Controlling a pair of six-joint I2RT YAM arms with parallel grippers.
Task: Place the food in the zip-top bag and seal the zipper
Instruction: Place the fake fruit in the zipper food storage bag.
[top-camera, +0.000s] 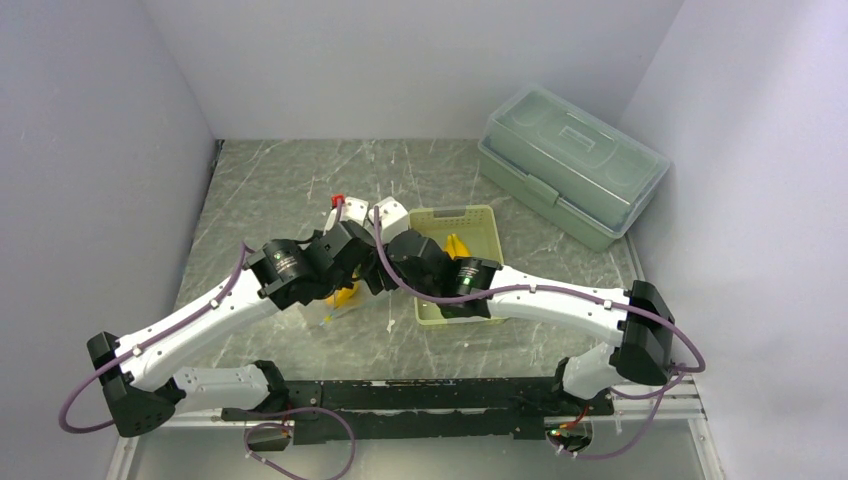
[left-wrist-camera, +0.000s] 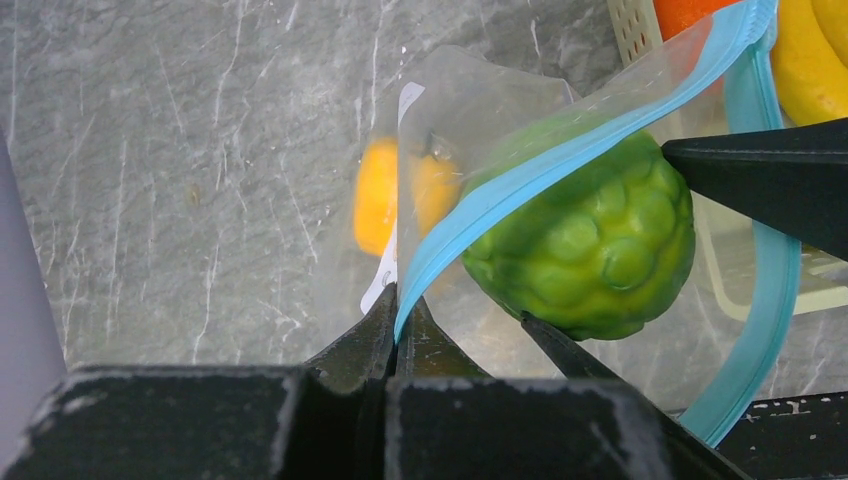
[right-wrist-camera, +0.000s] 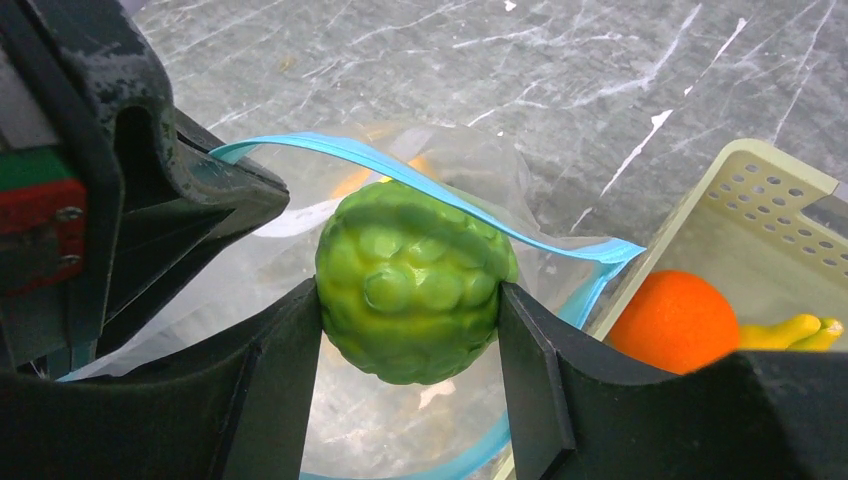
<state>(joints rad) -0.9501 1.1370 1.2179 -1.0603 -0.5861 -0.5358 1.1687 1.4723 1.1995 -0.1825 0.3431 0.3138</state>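
Bumpy green toy fruit (right-wrist-camera: 410, 290): clamped across its middle by right fingers (right-wrist-camera: 275, 390), at mouth of clear crinkly plastic bag (left-wrist-camera: 450, 100). Judged light, rigid, slippery. Left fingers (left-wrist-camera: 362, 340) pinched shut on limp light-blue zipper strip (left-wrist-camera: 520, 185).

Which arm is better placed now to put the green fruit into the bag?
Right. The right gripper grips the bumpy green fruit at the mouth of the zip-top bag; the left gripper pinches the zipper and holds it open.
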